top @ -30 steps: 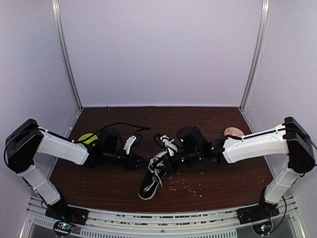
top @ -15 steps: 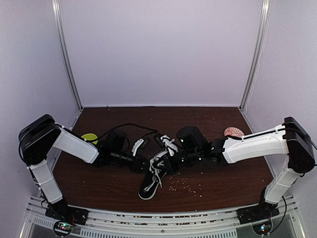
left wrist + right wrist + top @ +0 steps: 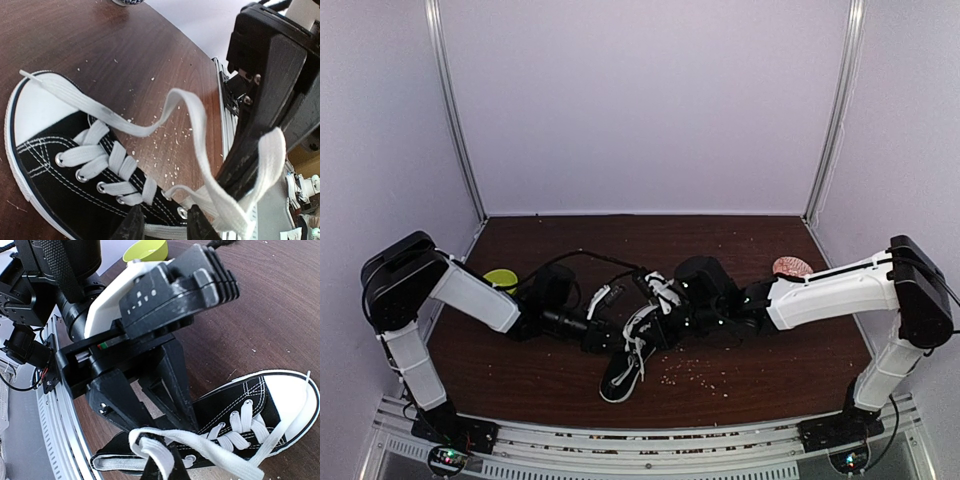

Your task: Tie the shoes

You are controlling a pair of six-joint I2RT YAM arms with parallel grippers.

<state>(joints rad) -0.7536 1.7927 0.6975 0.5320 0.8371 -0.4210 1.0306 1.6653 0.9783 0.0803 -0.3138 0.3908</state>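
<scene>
The black sneaker (image 3: 620,372) lies mid-table, its white toe cap toward the near edge. In the left wrist view the sneaker (image 3: 45,165) shows its white laces and toe cap. My right gripper (image 3: 656,328) is shut on a loop of white lace (image 3: 150,452) and holds it up over the shoe's ankle end. That lace (image 3: 192,115) arcs from the shoe to the right gripper (image 3: 252,167). My left gripper (image 3: 608,338) is at the shoe's ankle opening, jaws a little apart, with a white lace strip lying between the fingertips (image 3: 134,222).
A yellow-green bowl (image 3: 500,279) sits at the left behind the left arm and shows in the right wrist view (image 3: 147,251). A pinkish object (image 3: 791,267) sits at the back right. Pale crumbs (image 3: 695,372) are scattered right of the shoe.
My left arm has moved right, bringing its gripper up to the shoe's ankle end. The right gripper has stayed in place with the lace loop.
</scene>
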